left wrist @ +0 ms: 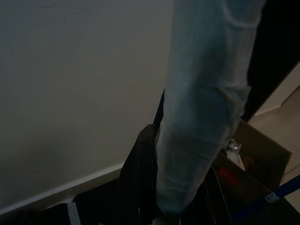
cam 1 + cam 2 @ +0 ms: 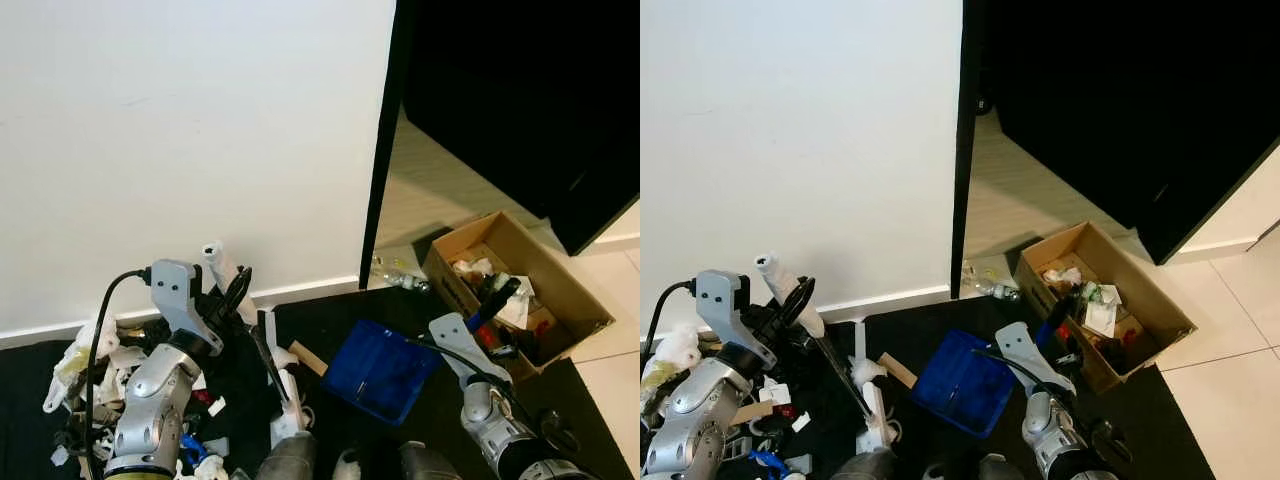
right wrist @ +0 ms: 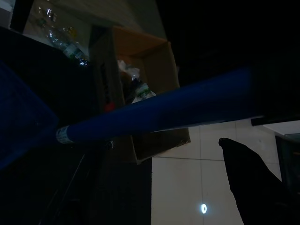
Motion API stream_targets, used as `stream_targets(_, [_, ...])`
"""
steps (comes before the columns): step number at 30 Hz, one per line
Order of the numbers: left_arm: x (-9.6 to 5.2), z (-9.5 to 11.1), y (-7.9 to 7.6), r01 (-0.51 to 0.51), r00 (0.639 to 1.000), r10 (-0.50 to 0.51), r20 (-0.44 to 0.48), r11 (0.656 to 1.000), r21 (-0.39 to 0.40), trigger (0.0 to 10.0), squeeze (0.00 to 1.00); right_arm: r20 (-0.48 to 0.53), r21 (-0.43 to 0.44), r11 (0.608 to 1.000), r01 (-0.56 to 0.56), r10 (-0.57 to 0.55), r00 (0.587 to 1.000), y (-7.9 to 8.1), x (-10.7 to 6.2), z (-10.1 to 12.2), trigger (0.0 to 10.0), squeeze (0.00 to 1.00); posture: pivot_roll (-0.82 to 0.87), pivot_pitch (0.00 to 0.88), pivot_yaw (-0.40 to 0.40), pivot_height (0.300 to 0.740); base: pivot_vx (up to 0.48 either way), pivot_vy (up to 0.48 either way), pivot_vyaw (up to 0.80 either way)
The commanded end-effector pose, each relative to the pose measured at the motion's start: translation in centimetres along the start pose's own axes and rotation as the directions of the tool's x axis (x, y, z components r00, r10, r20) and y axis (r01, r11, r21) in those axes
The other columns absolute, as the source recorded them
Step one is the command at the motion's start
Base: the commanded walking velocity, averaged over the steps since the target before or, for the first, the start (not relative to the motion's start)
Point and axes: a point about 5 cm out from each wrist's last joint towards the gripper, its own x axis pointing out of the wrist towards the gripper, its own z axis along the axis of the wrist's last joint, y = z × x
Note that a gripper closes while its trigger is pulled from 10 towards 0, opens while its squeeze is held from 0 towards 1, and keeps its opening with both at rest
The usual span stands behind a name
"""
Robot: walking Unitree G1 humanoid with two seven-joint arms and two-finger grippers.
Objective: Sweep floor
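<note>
On black mat (image 2: 330, 320): left claw (image 2: 232, 288) grasping broom handle (image 2: 222, 268); right claw (image 2: 497, 298) grasping blue dustpan (image 2: 382, 370).

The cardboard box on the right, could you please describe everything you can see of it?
The cardboard box is a brown, open-topped rectangular carton, upright on the pale tiled floor at the black mat's edge, angled to the wall. It holds crumpled white paper, a bottle and red scraps. A clear plastic bottle lies beside its far corner.

The broom handle (image 1: 201, 117) is a pale blur cut off at the frame's top, its lower end hidden among the dark left end effector (image 1: 140, 187) fingers.
</note>
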Motion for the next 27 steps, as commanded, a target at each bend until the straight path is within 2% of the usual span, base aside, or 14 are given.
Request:
stream_targets(1, [-0.21, -0.02, -0.22, -0.004, 1.000, 0.004, 0.021, 1.000, -0.002, 10.0, 0.00, -0.023, -0.008, 1.000, -0.010, 0.009, 1.000, 0.33, -0.26, -0.46, 10.0, 0.00, 0.21, 0.135, 0.005, 0.740, 0.000, 0.000, 0.00])
stream_targets(27, [-0.42, 0.08, -0.34, -0.023, 0.999, 0.023, 0.032, 1.000, -0.001, 10.0, 0.00, -0.027, -0.009, 1.000, -0.010, 0.010, 1.000, 0.12, -0.12, -0.55, 10.0, 0.00, 0.23, 0.136, -0.013, 0.740, 0.000, 0.000, 0.00])
